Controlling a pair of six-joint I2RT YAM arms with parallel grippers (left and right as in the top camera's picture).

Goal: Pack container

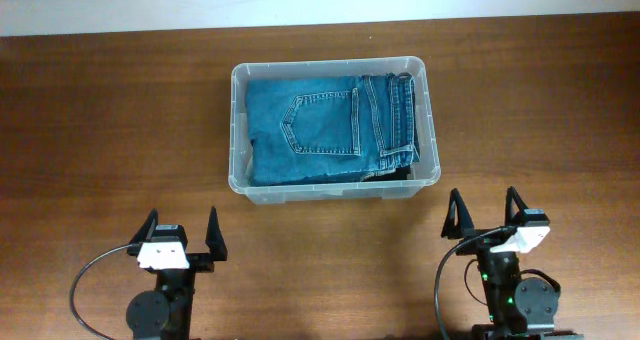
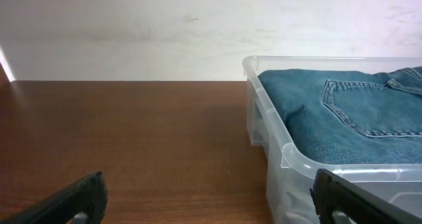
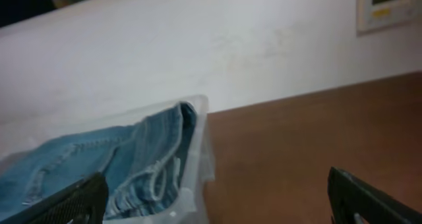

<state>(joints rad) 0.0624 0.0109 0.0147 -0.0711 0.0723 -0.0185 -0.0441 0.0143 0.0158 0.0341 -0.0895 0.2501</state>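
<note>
The clear plastic container [image 1: 238, 130] sits at the middle back of the table with folded blue jeans [image 1: 320, 125] filling it. In the left wrist view the container [image 2: 290, 165] stands ahead to the right, jeans [image 2: 349, 118] showing over its rim. The right wrist view has the container [image 3: 198, 165] ahead to the left, with the jeans [image 3: 99, 165] inside. My left gripper [image 1: 181, 227] rests near the front left, open and holding nothing. My right gripper [image 1: 486, 212] is at the front right, open and holding nothing, just below the container's right corner.
A brown wooden table [image 1: 100, 130] extends to both sides of the container. A pale wall [image 2: 165, 26] runs along the table's far edge. A small white panel [image 3: 389, 6] hangs on the wall at the upper right of the right wrist view.
</note>
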